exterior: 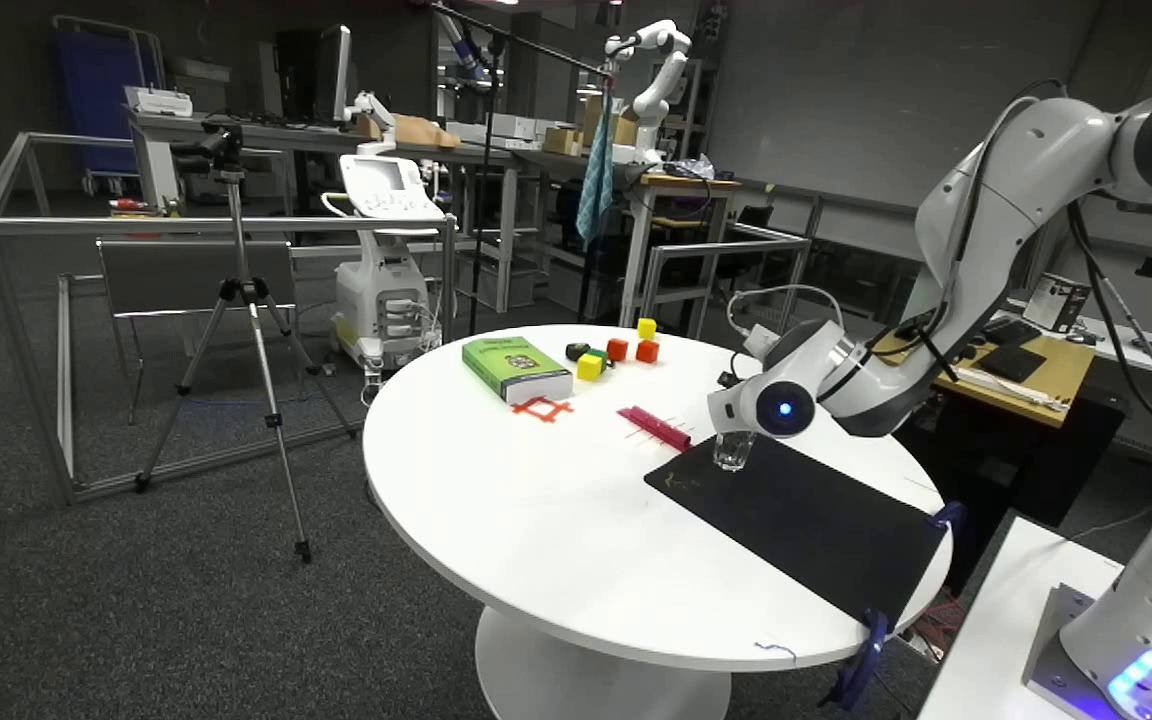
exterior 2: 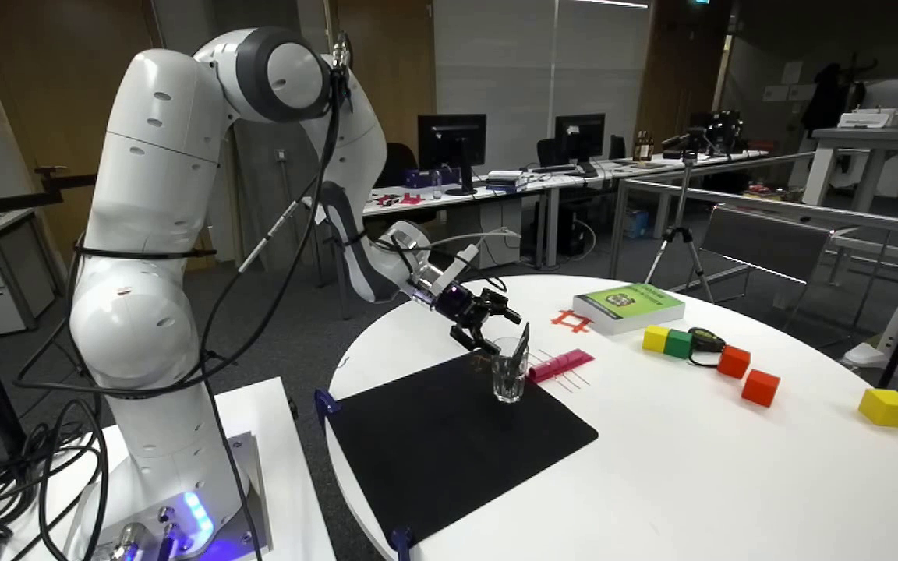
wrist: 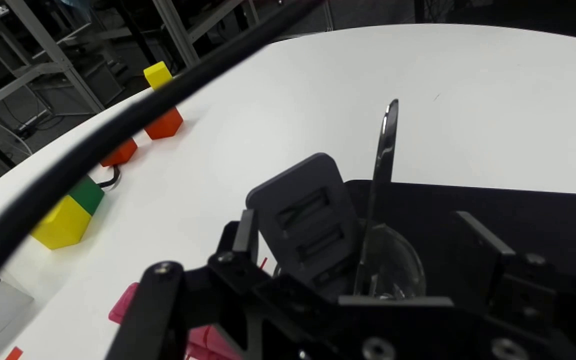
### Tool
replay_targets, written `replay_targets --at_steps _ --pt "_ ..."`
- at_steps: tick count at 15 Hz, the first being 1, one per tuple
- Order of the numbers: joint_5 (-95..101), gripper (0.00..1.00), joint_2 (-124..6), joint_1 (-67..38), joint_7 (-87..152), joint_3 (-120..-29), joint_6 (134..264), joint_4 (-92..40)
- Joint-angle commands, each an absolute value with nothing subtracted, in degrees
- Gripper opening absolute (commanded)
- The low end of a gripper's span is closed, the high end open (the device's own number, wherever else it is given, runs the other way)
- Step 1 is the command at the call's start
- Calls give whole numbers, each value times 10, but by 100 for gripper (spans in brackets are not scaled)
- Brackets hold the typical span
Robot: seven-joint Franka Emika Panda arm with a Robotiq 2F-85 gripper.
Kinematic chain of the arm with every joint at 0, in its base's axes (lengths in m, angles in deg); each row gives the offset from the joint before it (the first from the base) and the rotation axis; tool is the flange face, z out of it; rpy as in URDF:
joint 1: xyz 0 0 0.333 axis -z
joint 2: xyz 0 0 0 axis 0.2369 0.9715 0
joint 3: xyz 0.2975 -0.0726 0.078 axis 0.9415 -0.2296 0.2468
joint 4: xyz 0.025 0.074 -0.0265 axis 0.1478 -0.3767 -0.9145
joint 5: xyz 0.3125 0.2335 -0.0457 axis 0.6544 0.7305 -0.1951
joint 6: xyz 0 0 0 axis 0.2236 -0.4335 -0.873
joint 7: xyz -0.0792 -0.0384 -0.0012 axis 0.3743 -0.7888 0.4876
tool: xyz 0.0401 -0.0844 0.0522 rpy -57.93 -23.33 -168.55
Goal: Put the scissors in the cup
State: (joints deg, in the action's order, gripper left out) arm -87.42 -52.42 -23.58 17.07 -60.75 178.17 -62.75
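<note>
Hanging upper left of cup [exterior 2: 508,383] in exterior view: gripper [exterior 2: 500,333], fingers spread apart, seemingly gripping nothing. Cup upright on black mat [exterior 2: 457,448], just below fingertips. In it, dark slotted utensil [wrist: 313,225] leaning, slim shiny piece [wrist: 385,145] nearer upright; cannot tell whether either is scissors. In wrist view both show between fingers, contact unclear; if load is in, next move likely calls for backing off without snagging them. Further right: pink strip [exterior 2: 562,364] near, then green book [exterior 2: 636,300], red blocks [exterior 2: 733,362], well apart.
</note>
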Motion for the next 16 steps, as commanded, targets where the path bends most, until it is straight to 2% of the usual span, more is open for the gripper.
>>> replay_targets --at_steps 1,9,16 --pt "-835 100 -562 -235 152 -600 1765 -638" --pt "-585 100 -674 -215 110 -586 1843 -664" --pt "-337 100 -784 -205 38 -614 1899 -677"
